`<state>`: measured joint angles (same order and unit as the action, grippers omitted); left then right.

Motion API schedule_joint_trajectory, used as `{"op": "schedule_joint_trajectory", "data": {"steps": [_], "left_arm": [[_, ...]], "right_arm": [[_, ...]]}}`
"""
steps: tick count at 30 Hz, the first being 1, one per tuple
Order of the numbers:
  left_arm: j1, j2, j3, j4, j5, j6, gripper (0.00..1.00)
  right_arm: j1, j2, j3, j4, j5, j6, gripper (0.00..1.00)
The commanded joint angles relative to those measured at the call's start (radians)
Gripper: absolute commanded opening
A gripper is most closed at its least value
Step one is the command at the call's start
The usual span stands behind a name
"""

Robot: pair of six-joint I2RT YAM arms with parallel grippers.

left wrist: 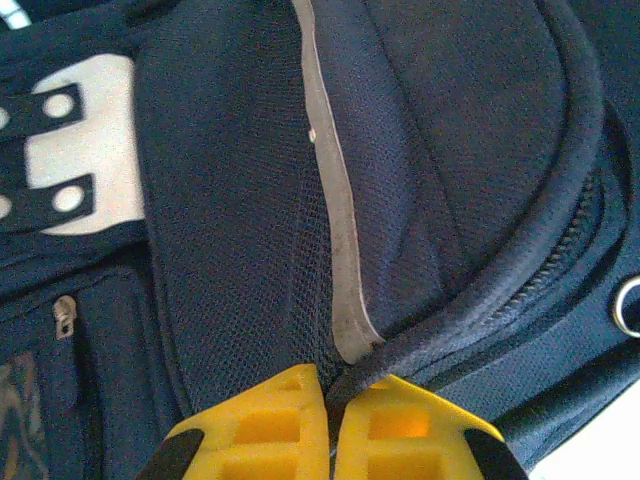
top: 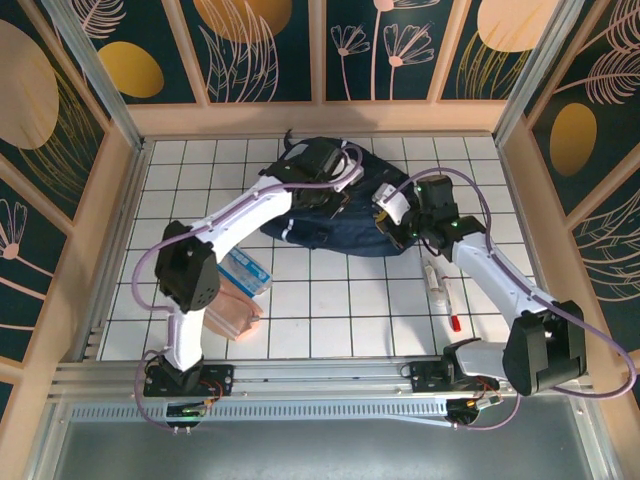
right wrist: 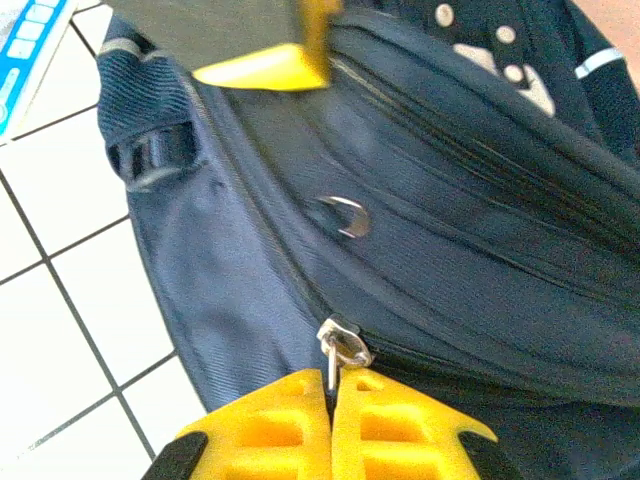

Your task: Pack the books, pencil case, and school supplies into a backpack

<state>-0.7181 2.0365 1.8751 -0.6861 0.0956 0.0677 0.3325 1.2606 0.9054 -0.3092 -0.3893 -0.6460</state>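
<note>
Both arms reach forward, left tool (left wrist: pixel 332 388) and right tool (right wrist: pixel 332 386) pinching backpack (top: pixel 335 228)

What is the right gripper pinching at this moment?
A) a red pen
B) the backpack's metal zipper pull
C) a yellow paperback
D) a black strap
B: in the right wrist view, the right gripper is shut on the small metal zipper pull on the zip line of the backpack.
</note>
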Motion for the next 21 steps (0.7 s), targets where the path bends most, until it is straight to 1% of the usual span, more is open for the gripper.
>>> {"op": "schedule_joint_trajectory", "data": {"steps": [1,3,7,9,12,15,18,21], "left_arm": [[0.005,0.066,0.132,0.028,0.129,-0.118,0.0],[0.004,0.073,0.145,0.044,0.18,-0.168,0.0],[0.004,0.032,0.052,0.16,0.325,-0.29,0.0],[0.003,0.001,-0.012,0.231,0.37,-0.351,0.0],[0.003,-0.06,-0.128,0.367,0.419,-0.453,0.0],[0.004,-0.107,-0.215,0.47,0.43,-0.513,0.0],[0.003,-0.113,-0.207,0.467,0.401,-0.525,0.0],[0.005,-0.123,-0.19,0.467,0.388,-0.536,0.0]], "right_arm": [[0.038,-0.046,-0.046,0.002,-0.036,0.066,0.0],[0.067,-0.04,-0.067,0.028,-0.036,0.108,0.0],[0.151,0.017,-0.067,0.097,-0.033,0.164,0.0],[0.176,0.045,-0.069,0.163,-0.026,0.22,0.0],[0.209,0.083,-0.096,0.314,0.01,0.296,0.0],[0.269,0.143,-0.094,0.425,0.029,0.314,0.0],[0.325,0.198,-0.069,0.446,0.055,0.295,0.0],[0.333,0.233,-0.068,0.477,0.049,0.301,0.0]]}}
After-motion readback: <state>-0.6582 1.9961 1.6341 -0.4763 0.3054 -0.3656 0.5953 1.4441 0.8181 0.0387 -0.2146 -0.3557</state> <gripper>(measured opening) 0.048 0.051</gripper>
